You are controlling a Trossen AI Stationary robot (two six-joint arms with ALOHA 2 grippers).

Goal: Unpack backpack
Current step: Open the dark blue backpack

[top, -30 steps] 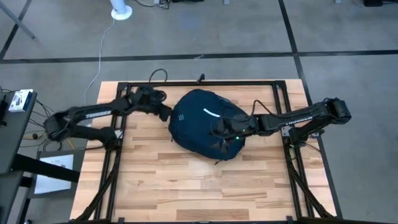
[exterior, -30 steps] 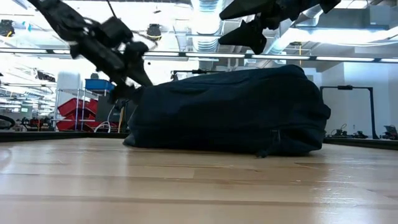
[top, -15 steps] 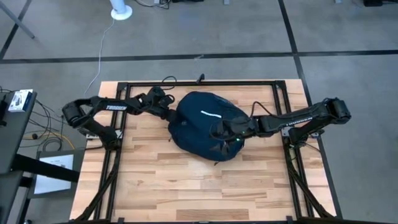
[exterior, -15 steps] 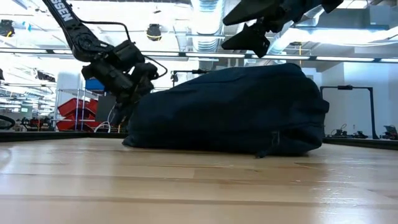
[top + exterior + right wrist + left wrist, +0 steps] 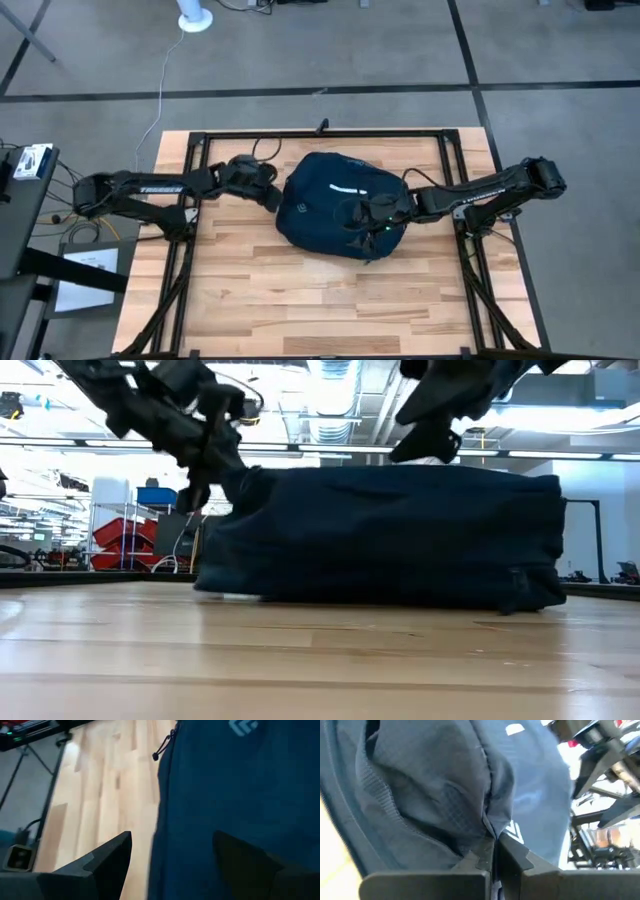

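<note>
The dark navy backpack (image 5: 340, 205) lies on its side in the middle of the wooden table (image 5: 300, 300); its white stripe (image 5: 350, 188) and logo (image 5: 298, 208) face up. My left gripper (image 5: 272, 196) is at the backpack's left end, shut on its fabric. In the low view the left gripper (image 5: 225, 468) stands at the top corner of that end. My right gripper (image 5: 366, 212) hovers open just above the backpack's right half, fingers slanting down; the right wrist view shows nothing between its fingers (image 5: 172, 855) except the backpack (image 5: 225, 785) below. My left gripper pinches a raised fold of fabric (image 5: 491, 831) at the backpack's upper left end, near the logo, between its two fingers (image 5: 517, 856). It comes from the table's left, slanting down. The fabric there is drawn up into a ridge (image 5: 248, 478), while the backpack's underside stays on the table.
A black metal frame (image 5: 320, 132) runs round the table's far and side edges. A zipper pull cord (image 5: 162, 747) hangs off the backpack's edge over the wood. Bare table lies on the near side of the backpack (image 5: 320, 310).
My left gripper has moved a little toward the table's near side at the backpack's left end and taken hold of its fabric, then drawn that end upward. The backpack's left top has risen and squared off, and the whole backpack has shifted a little toward the table's right. My right gripper has tipped further down.
</note>
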